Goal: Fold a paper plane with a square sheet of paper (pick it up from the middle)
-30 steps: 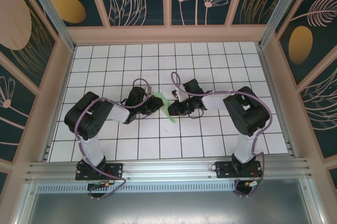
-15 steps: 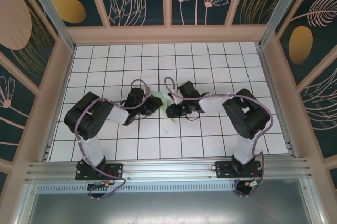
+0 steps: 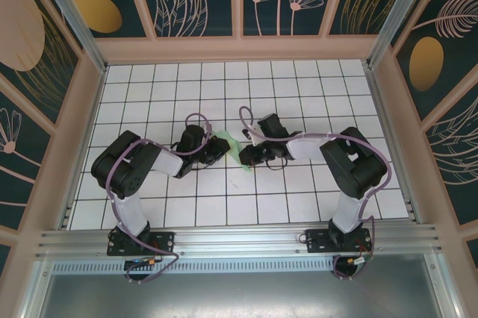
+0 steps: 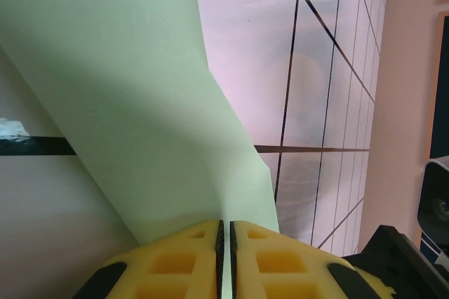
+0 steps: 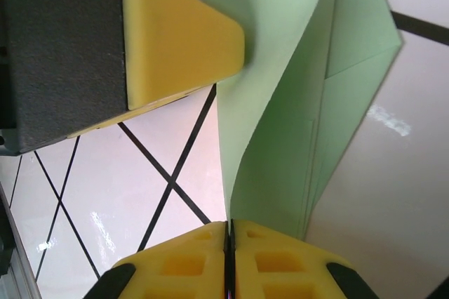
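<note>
Pale green sheet of paper [image 3: 236,152], partly folded with layers showing, held over the middle of the white tiled table [image 3: 149,86]. Left gripper [image 4: 224,227], left of table centre, is clamped on one paper edge. Right gripper [image 5: 229,227], right of table centre, is clamped on the opposite edge.

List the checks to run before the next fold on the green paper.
1. Left hand shut on the paper: ok, the sheet's edge is pinched in its closed grip.
2. Right hand shut on the paper: ok, the same kind of pinch.
3. Hands apart from each other: ok, green paper shows between them in the top view.
4. Paper already folded: ok, layered flaps and creases show in the right wrist view.
5. Paper lifted off the table: cannot tell.
6. Flap edges lined up: cannot tell.
</note>
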